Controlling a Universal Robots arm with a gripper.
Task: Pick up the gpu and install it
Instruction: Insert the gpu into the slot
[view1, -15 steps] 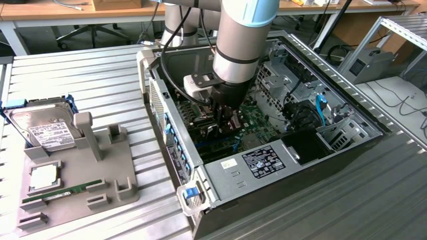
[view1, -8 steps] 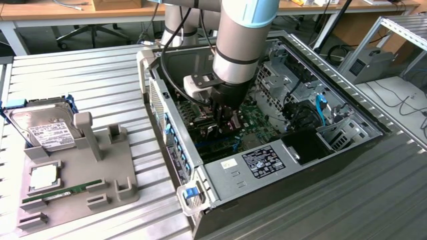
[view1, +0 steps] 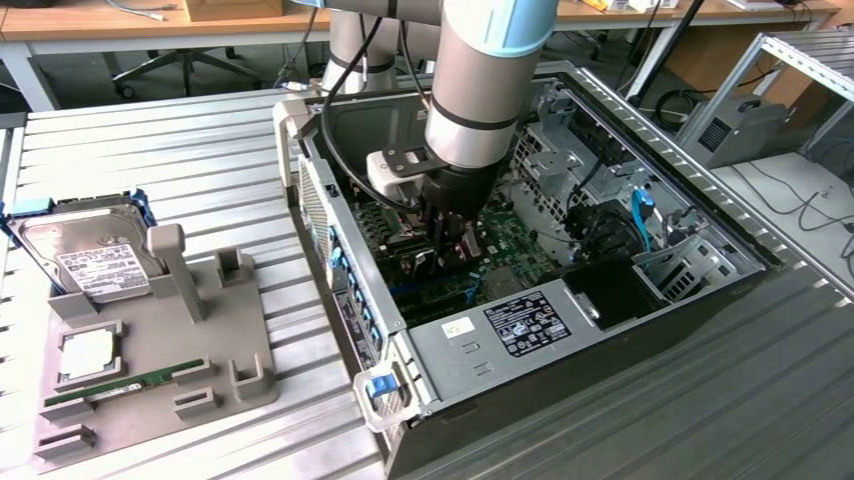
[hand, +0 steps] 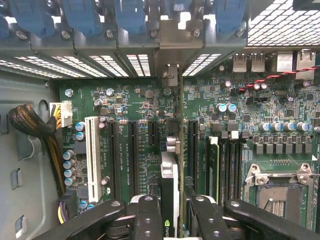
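Observation:
Inside the open computer case (view1: 587, 330), my gripper (view1: 447, 240) reaches down over the green motherboard (view1: 501, 235). In the wrist view the gripper (hand: 176, 210) is shut on the gpu (hand: 170, 175), a thin black card seen edge-on between the two black fingers (hand: 147, 220). The card stands upright over the motherboard (hand: 130, 100), between two black expansion slots (hand: 133, 150). Its pale metal bracket end (hand: 170, 75) reaches towards the slot openings in the case's rear wall. Whether the card sits in a slot I cannot tell.
A white slot (hand: 91, 155), memory slots (hand: 225, 165) and the processor socket (hand: 280, 195) flank the card. Cables (view1: 601, 225) and a drive cage (view1: 681, 255) fill the case's far side. On the table, a grey fixture (view1: 214, 340) holds a hard drive (view1: 87, 260) and a memory stick (view1: 127, 385).

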